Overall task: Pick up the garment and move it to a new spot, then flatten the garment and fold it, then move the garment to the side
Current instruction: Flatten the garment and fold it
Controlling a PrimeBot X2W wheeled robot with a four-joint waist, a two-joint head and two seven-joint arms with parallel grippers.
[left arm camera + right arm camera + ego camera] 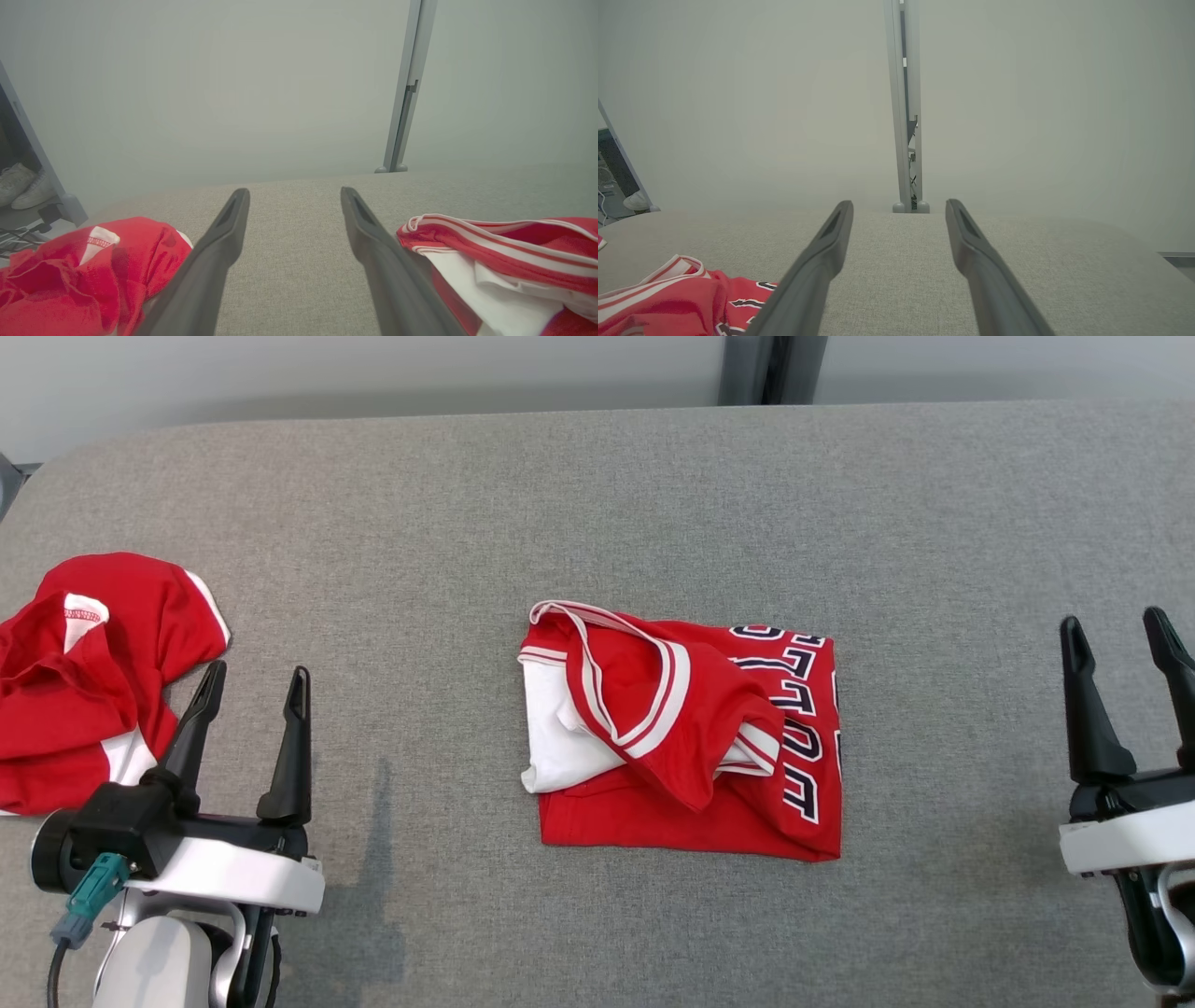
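Item: red jersey [691, 747], loosely bunched; left gripper [259, 670] at eight o'clock, right gripper [1111, 616] at three o'clock, both wide, empty. Suggest pinching opposite edges, lifting level.

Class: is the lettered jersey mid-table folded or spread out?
Folded, roughly: the jersey forms a compact rectangle with layers stacked, though its top layer lies rumpled.

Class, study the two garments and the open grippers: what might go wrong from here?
On the folded jersey, the striped top flap sits loose; a pinch there may lift one layer and undo the fold. The crumpled red garment lies beside the left gripper, so it might snag or get picked instead.
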